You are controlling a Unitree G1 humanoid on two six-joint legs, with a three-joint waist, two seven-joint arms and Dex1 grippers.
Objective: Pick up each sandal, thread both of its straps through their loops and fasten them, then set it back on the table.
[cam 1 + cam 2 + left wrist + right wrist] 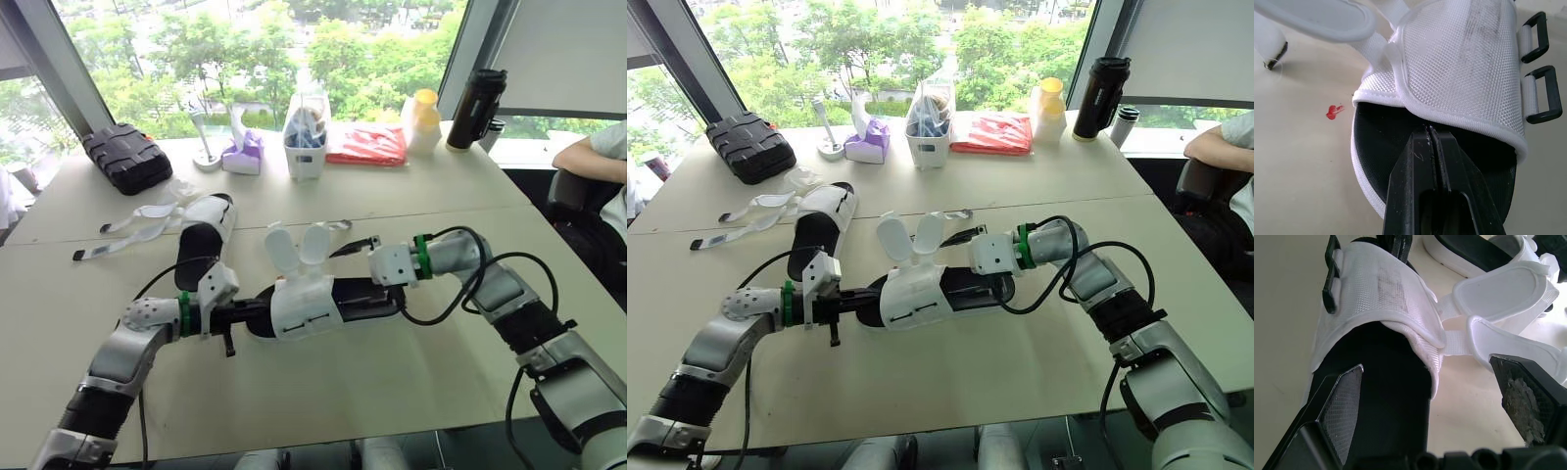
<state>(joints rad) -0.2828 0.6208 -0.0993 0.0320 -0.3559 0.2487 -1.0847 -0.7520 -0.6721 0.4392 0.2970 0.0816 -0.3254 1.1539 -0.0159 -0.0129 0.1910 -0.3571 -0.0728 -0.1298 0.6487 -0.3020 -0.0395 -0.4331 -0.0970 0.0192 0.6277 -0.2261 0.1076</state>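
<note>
Any print on the red packet [367, 145] at the far side is too small for us to read. We see the left gripper [1429, 133] closed up, its tips pressed together at the black footbed of the sandal [309, 304], under the white upper. The right gripper [1426, 363] is spread wide at the sandal's other end, one side over the footbed, the other beside the straps [281, 247], which stand up unfastened. The sandal lies mid-table between both grippers. The second sandal [208, 235] sits just behind the left gripper. Bare table [392, 382] runs to the near edge.
</note>
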